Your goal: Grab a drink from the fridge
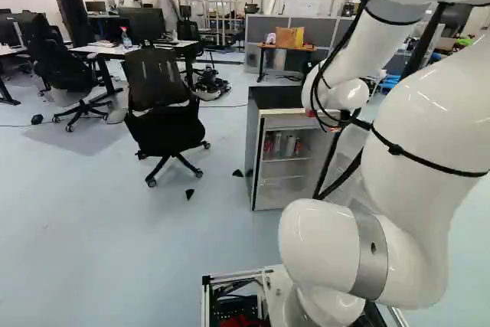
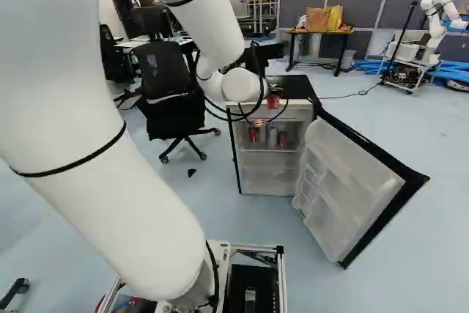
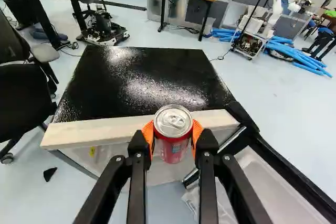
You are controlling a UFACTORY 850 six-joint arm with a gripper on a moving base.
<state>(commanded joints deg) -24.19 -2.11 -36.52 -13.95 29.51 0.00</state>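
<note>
Gripper [image 3: 172, 132], one: orange pads [image 3: 148, 139] pressed to opposite sides of a red soda can [image 3: 173, 148], grasping it. Can: upright, lid uppermost, long axis crossing the line between pads. Location: beside the front edge [image 3: 94, 129] of the mini fridge [image 2: 268, 159], seemingly outside the cabinet. Fridge door [image 2: 352, 188]: ajar, well open. Next move, as judged: backward, away from that edge, can kept level.

White arm [image 2: 110, 188] outstretched ahead, pincer [image 2: 273, 99] clamped.

Cans [image 2: 283, 138] stand in the fridge [image 2: 293, 87], a chair [image 1: 157, 129] left of it, a table [image 2: 322, 31] behind.
</note>
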